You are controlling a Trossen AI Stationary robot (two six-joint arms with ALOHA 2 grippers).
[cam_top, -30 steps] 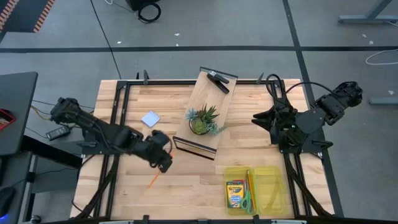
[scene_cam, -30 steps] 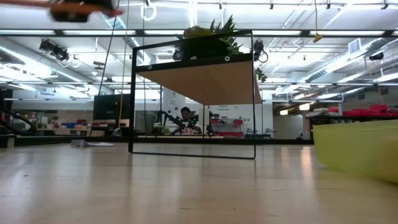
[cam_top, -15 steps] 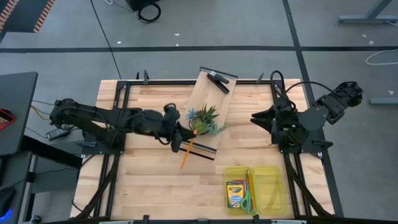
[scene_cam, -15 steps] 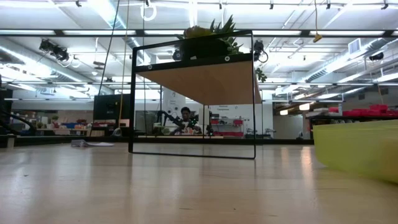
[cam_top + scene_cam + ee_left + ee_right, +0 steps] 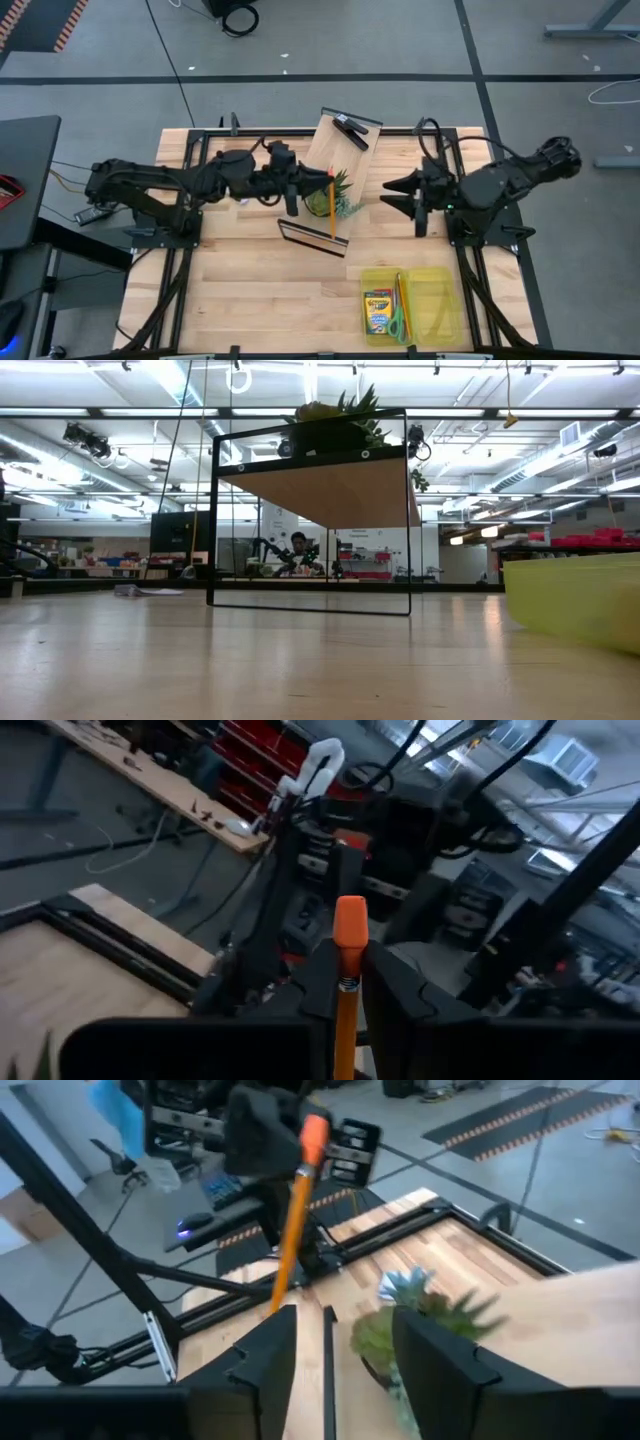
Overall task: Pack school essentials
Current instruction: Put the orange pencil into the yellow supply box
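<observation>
Wooden counter (image 5: 250, 290) with a black frame, seen from above in a workshop with a grey floor; the low view looks level across its planks toward shelving and ceiling lights. A tilted wooden shelf (image 5: 332, 180) on a black wire frame stands at the counter's middle, carrying a spiky green potted plant (image 5: 325, 197) and, at its far end, a black clip-like object (image 5: 350, 128).

Left gripper (image 5: 322, 182): reached out from the counter's left side to the shelf, pinching an orange pencil (image 5: 331, 208) that points down across the plant toward the shelf's near edge. In the left wrist view the pencil (image 5: 347, 982) stands upright between the two fingers (image 5: 318, 975), eraser end up.

Right gripper (image 5: 392, 194): held above the counter just right of the shelf, its fingers spread and holding nothing; in the right wrist view it faces the plant (image 5: 425, 1318) and the held pencil (image 5: 295, 1210).

Yellow tray (image 5: 440, 305) near the counter's front right edge: holds the crayon box (image 5: 377, 312), green-handled scissors (image 5: 398, 324) and another orange pencil (image 5: 399, 292) between them. The blue-white pad is not clearly visible.
</observation>
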